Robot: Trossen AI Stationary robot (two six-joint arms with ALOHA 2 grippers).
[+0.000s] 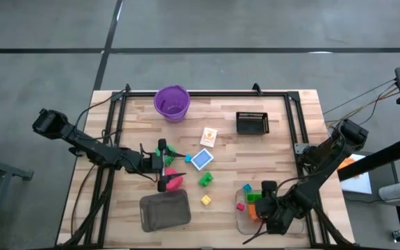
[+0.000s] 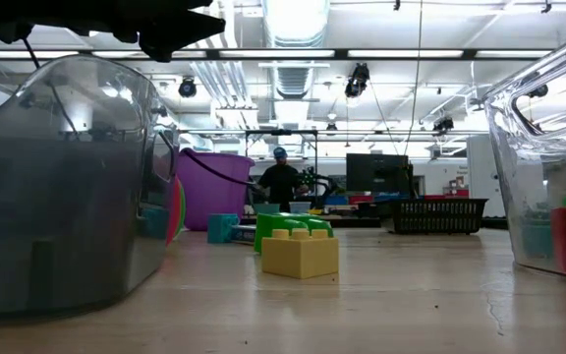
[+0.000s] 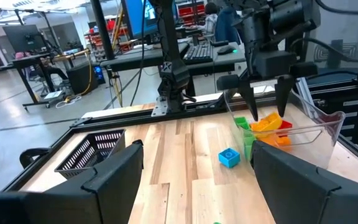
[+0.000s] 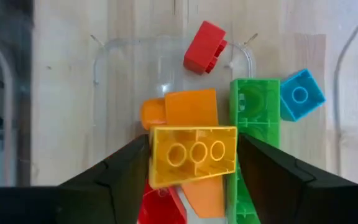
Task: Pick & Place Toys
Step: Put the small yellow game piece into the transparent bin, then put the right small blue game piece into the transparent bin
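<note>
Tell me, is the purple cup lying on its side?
No, the purple cup stands upright near the table's far edge, with its open mouth facing up in the high view.

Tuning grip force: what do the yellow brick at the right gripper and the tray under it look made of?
Yellow brick: likely hard moulded plastic, smooth and glossy, with crisp round underside tubes. Clear tray: looks like thin transparent plastic, since the wood grain shows through and its rim glints.

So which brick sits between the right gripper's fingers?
The yellow brick, three underside tubes showing, above the clear tray; the orange, green, red and blue bricks lie below or beside it.
</note>
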